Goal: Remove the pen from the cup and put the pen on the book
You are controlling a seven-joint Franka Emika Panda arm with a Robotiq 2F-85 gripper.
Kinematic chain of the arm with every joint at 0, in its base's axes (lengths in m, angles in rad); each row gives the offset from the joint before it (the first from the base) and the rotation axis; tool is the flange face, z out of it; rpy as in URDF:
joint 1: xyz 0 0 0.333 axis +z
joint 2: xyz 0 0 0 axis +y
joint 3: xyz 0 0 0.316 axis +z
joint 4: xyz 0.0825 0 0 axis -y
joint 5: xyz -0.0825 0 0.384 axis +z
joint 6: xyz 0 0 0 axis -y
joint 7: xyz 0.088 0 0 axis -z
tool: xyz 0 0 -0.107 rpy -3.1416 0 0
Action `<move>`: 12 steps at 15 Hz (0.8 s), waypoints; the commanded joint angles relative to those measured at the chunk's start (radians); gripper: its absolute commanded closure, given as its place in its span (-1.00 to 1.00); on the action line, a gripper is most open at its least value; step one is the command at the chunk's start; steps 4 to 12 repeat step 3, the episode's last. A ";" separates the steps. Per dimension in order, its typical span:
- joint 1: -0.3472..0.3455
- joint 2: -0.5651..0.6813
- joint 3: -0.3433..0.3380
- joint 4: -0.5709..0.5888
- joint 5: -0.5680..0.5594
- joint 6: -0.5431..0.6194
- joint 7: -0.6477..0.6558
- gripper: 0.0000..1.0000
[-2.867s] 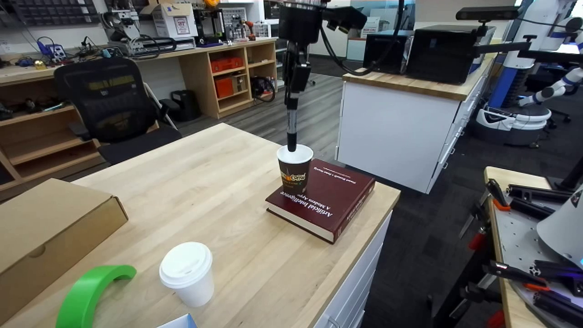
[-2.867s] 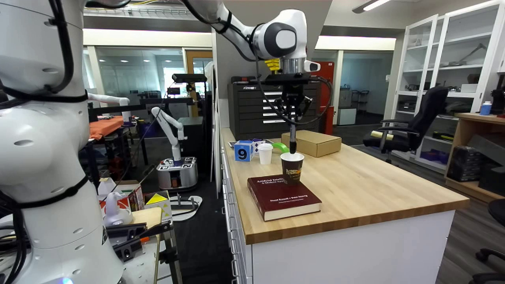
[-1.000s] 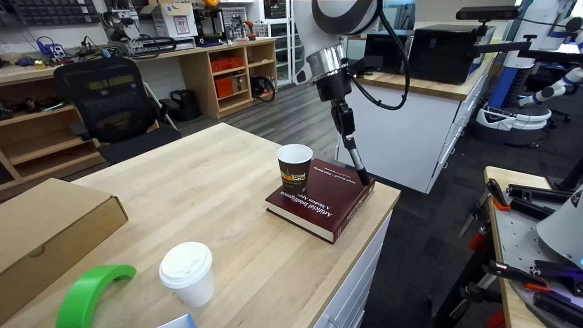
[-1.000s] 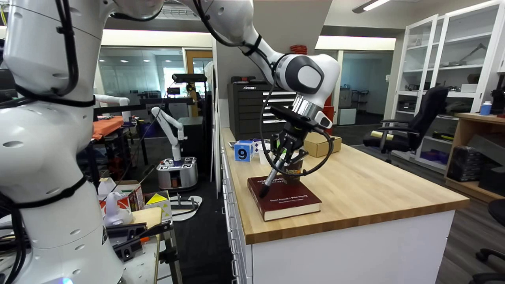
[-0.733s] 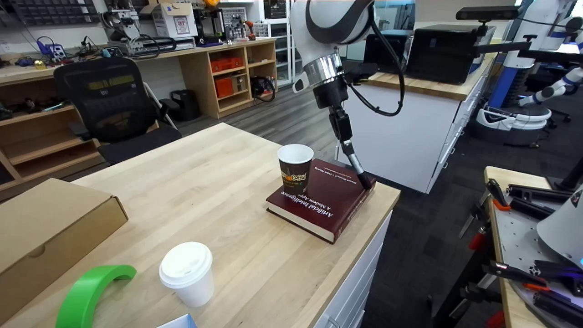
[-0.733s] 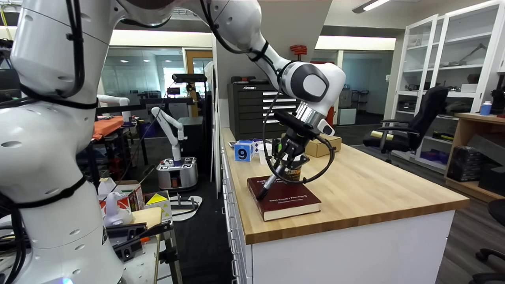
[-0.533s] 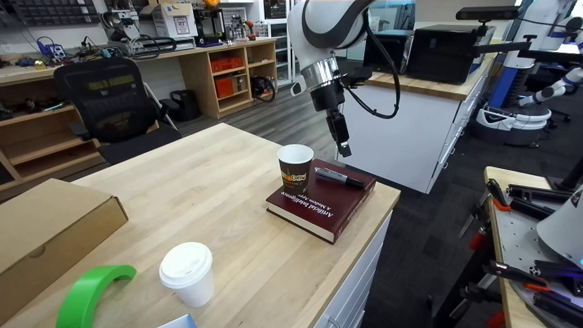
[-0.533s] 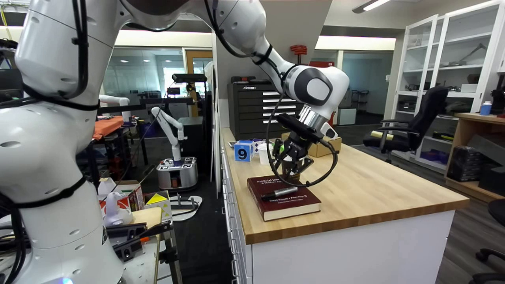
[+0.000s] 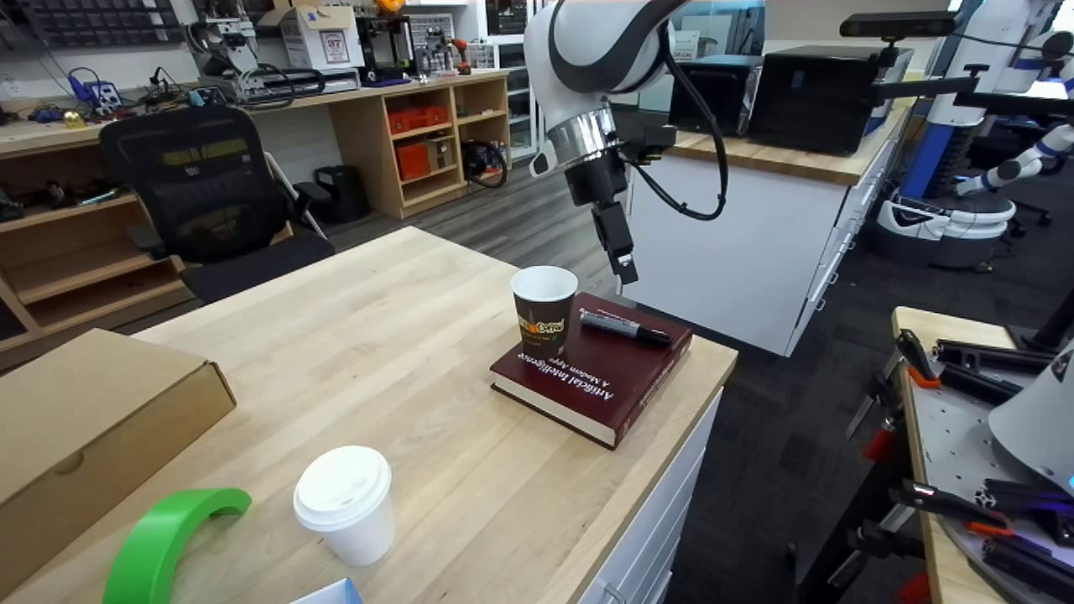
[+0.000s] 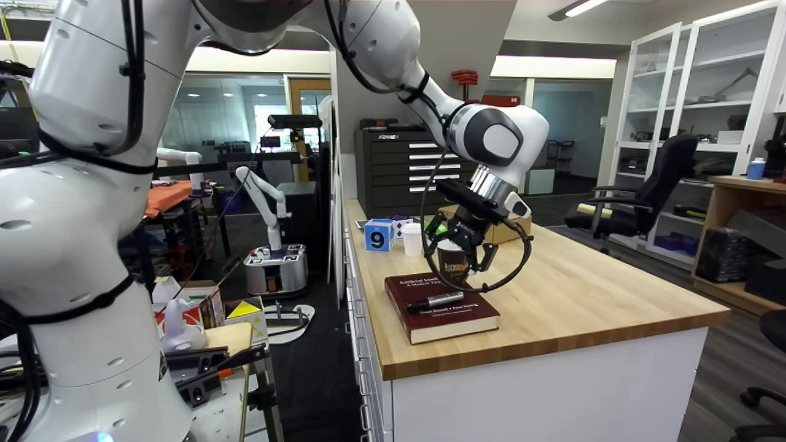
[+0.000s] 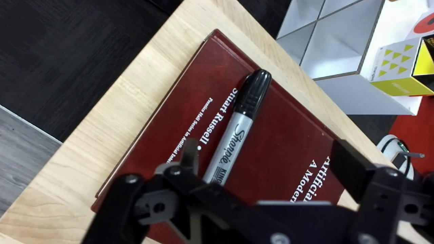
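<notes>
Flat on the maroon book lies the pen, a grey marker with a black cap. The brown-black cup stands upright on one corner of the book; its white inside looks empty. Raised above the book, my gripper is apart from the pen and partly covers the cup in that exterior view. In the wrist view the gripper has its jaws wide apart with nothing between them, and its left linkage hides the lower end of the pen. The cup does not show there.
A white lidded paper cup, a green arch and a brown cardboard box share the table. A blue number cube is near its side edge. A black cable loops below the wrist, close by the cup.
Earlier the gripper held the pen above the cup, then carried it tilted down to the book. It has since opened, leaving the pen lying there, and drawn aside.
</notes>
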 commanded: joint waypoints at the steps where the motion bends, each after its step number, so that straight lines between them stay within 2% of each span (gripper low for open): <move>1: -0.011 0.002 0.014 0.002 -0.006 -0.002 0.004 -1.00; 12: -0.011 0.003 0.014 0.002 -0.006 -0.002 0.004 -1.00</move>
